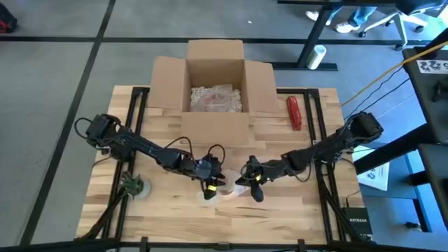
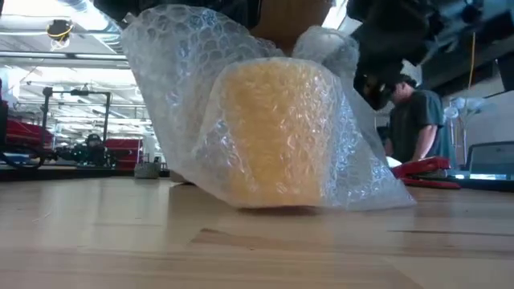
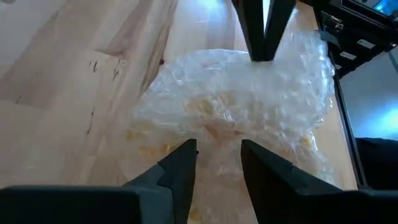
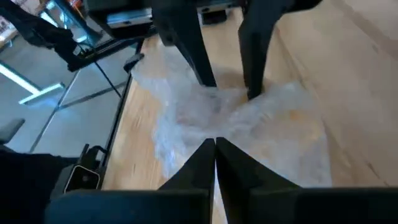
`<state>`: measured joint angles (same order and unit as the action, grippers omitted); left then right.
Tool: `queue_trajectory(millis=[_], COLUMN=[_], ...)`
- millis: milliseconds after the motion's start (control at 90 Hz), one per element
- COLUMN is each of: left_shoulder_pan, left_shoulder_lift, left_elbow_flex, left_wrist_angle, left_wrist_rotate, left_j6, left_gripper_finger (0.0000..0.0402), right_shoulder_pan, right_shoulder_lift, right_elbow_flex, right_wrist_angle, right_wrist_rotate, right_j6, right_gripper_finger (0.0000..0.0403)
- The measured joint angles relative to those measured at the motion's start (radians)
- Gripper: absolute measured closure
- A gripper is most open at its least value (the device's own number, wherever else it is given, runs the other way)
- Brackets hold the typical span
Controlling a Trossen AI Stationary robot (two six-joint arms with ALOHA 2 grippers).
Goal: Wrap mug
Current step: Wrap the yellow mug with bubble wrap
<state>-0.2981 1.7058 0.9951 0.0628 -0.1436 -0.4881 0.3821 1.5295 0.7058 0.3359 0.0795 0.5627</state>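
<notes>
A yellow mug (image 2: 277,132) stands on the wooden table (image 1: 175,217) near the middle of its front, loosely covered by clear bubble wrap (image 2: 161,96). My left gripper (image 1: 212,187) comes at the wrap from the table's left. It is open, with its fingers on either side of a raised part of the wrap (image 3: 219,134). My right gripper (image 1: 250,183) comes from the right and is shut at the wrap's top (image 4: 249,124). The wrap spreads out onto the table around the mug's base. My left gripper has its open fingers (image 4: 202,68) slanting down into the wrap over the mug; whether they touch it, I cannot tell. My right gripper is shut, slanting down from the table's right, with its fingertips (image 3: 262,53) against the crumpled wrap over the mug. Whether a layer lies between them is hidden by the fingers.
An open cardboard box (image 1: 215,84) with packing fill stands at the back middle. A red tool (image 1: 294,112) lies to its right. A small greenish object (image 1: 131,185) sits at the front left. A person (image 2: 414,120) stands in the room beyond the table.
</notes>
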Motion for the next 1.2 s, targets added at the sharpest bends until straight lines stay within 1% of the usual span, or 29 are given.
queue_trajectory(millis=[233,333,544,656,778,844,978,1056,1200], left_shoulder_pan=[-0.001,-0.001,0.0,-0.004,-0.024,-0.041,-0.094,-0.129,-0.194], left_shoulder_lift=[0.001,0.001,0.002,-0.01,-0.059,-0.093,-0.16,-0.186,-0.21], left_elbow_flex=[0.0,0.0,0.0,-0.001,-0.002,-0.002,0.0,0.0,-0.002], left_wrist_angle=[0.012,0.027,0.034,0.017,0.01,-0.005,-0.119,-0.174,-0.223], left_wrist_rotate=[-0.004,-0.011,-0.019,-0.02,-0.03,-0.054,-0.157,-0.21,-0.282], left_j6=[0.017,0.026,0.033,0.049,0.075,0.081,0.061,0.039,-0.018], left_gripper_finger=[0.0289,0.0289,0.0289,0.0289,0.0289,0.0289,0.0289,0.0289,0.0289], right_shoulder_pan=[-0.018,-0.025,-0.044,-0.057,-0.067,-0.07,-0.07,-0.07,-0.07], right_shoulder_lift=[0.117,0.164,0.242,0.278,0.302,0.308,0.308,0.307,0.307], right_elbow_flex=[0.198,0.304,0.568,0.666,0.728,0.741,0.743,0.743,0.744], right_wrist_angle=[-0.243,-0.358,-0.711,-0.831,-0.896,-0.905,-0.909,-0.909,-0.9], right_wrist_rotate=[-0.117,-0.159,-0.166,-0.162,-0.175,-0.18,-0.179,-0.197,-0.204], right_j6=[-0.021,-0.068,-0.156,-0.179,-0.186,-0.186,-0.172,-0.158,-0.143], right_gripper_finger=[0.0403,0.0403,0.0403,0.0403,0.0403,0.0403,0.0403,0.0403,0.0403])
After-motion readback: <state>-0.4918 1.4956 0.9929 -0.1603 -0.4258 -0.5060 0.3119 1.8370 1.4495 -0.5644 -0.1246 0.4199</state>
